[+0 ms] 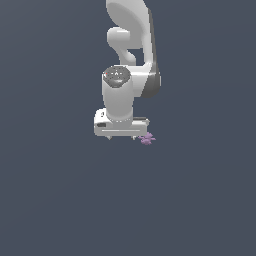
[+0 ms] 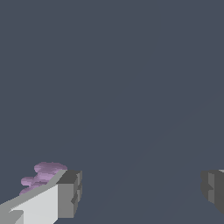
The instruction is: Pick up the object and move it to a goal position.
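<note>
Pale-purple object (image 1: 147, 139) is lying just outside the white pincer (image 1: 122, 136), at its four o'clock in the exterior view; fingers (image 2: 69, 194) are spread wide, gripping nothing. Recentring over it before closing seems wise.

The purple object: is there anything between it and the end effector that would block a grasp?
Nothing visible stands between them. The purple object lies just outside one finger of the open end effector, not in the gap between the fingers, and that gap shows only bare floor. No goal marker is visible.
</note>
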`<act>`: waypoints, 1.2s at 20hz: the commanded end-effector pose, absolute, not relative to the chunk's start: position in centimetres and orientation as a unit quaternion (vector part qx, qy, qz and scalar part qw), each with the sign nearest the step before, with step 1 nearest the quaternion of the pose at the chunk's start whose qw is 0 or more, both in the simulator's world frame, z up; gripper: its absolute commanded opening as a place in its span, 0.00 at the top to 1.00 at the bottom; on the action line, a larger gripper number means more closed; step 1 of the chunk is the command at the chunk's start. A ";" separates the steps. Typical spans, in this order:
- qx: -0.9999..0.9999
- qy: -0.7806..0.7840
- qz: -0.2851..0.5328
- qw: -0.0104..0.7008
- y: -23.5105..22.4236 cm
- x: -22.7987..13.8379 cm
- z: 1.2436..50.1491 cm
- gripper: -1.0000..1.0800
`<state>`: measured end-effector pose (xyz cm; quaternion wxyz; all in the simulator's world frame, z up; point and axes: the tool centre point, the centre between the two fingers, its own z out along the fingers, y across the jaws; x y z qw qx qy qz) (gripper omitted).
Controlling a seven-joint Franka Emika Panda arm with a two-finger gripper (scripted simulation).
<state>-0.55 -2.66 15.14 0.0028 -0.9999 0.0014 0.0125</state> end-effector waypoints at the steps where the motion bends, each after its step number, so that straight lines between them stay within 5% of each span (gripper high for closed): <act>1: -1.000 -0.003 0.012 0.003 -2.4 -0.7 15.0 0.04; 24: -0.974 -0.227 0.000 0.000 9.7 -8.0 9.3 0.04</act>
